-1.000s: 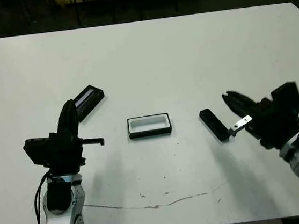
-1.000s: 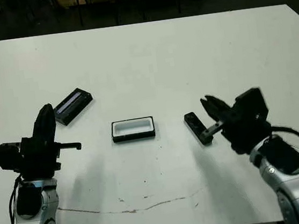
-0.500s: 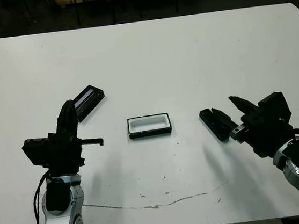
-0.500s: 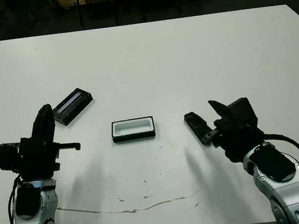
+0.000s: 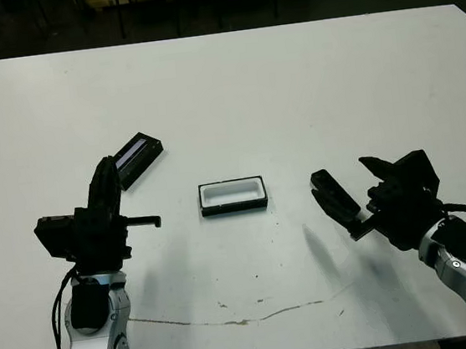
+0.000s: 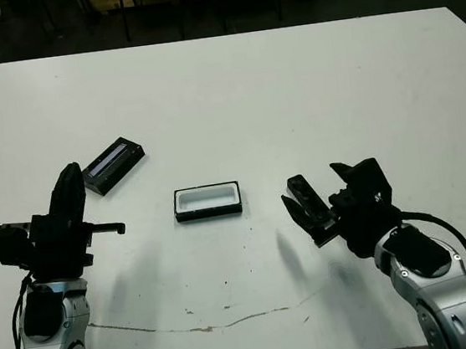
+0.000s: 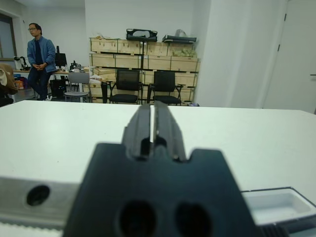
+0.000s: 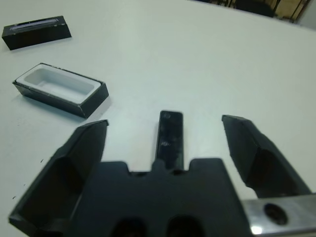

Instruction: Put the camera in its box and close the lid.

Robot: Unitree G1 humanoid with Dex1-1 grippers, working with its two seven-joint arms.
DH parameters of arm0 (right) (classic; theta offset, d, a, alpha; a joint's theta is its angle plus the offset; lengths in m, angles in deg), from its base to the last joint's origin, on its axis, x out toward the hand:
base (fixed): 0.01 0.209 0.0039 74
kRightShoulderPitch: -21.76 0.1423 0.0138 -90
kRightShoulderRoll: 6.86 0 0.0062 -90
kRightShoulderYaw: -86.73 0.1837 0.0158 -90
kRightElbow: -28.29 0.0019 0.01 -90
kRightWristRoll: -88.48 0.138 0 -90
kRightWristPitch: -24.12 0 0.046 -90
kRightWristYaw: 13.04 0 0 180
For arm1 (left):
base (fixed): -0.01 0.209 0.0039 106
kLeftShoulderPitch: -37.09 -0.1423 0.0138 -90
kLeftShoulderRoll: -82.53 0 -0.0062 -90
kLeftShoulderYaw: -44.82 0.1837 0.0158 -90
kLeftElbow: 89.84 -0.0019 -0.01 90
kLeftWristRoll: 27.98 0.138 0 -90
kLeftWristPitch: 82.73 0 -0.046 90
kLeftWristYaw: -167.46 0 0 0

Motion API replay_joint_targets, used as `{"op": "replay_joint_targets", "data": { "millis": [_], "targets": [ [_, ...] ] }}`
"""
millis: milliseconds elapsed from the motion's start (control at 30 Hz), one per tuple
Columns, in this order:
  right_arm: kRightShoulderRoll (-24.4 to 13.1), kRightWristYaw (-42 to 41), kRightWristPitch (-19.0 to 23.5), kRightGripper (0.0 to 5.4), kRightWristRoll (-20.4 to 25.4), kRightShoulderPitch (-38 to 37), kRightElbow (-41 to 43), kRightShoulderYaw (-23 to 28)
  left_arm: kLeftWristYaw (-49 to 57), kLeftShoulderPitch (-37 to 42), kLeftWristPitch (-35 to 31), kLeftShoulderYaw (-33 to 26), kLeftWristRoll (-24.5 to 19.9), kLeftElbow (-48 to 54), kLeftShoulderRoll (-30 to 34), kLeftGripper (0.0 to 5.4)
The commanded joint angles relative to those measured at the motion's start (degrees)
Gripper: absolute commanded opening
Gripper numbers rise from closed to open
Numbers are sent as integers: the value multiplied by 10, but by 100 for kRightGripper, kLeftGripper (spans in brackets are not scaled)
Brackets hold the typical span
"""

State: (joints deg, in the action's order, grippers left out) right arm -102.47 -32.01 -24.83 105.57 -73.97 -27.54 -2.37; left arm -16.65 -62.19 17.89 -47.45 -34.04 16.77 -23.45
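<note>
Two arms: both low over the near half of the white table [image 5: 231, 82], one at each side
Right arm: right gripper [image 8: 170, 143] reaches in from 4 o'clock, tilted down toward the table, fingers spread wide apart
Right grip: nothing held; the camera [image 8: 171, 137] lies on the table in the gap between the two fingers [image 8: 81, 153], and no touch can be seen
Left arm: left gripper [image 5: 108, 184] points forward and slightly up at 8 o'clock, forearm rising from the near edge
Left grip: fingers pressed together with only a thin slit of light between them in the wrist view, holding nothing
Camera: small black bar with rounded ends, flat on the table at 3 o'clock from the box, lying on a slant with its far end toward 11 o'clock
Box: box [image 5: 233, 196] sits near the table's middle, black walls, white lining, cavity up and bare, long side across the view
Lid: lid [image 5: 136, 158] lies flat at 10 o'clock from the box, well apart from it, greyish stripe up, just beyond the left gripper's tip
Surface: matte white, with a thin dark scratch [image 5: 241, 318] running along near the front edge
Room: chairs [image 7: 128, 85], shelves of wooden crates [image 7: 143, 49] and a person [image 7: 39, 54] in a blue top beyond the far edge
</note>
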Motion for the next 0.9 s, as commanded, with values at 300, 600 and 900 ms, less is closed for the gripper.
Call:
{"op": "replay_joint_targets", "data": {
  "millis": [300,600,900],
  "targets": [
    [28,18,-10,538,-11,-30,-52,-12,1,-10,-11,-1,1,-4,3,0],
    [44,47,-30,538,-46,-54,-75,-35,-1,-11,-7,0,2,-6,4,0],
    [63,66,-48,452,-50,-63,-76,-32,1,-9,-13,0,2,-4,3,0]
  ]
}}
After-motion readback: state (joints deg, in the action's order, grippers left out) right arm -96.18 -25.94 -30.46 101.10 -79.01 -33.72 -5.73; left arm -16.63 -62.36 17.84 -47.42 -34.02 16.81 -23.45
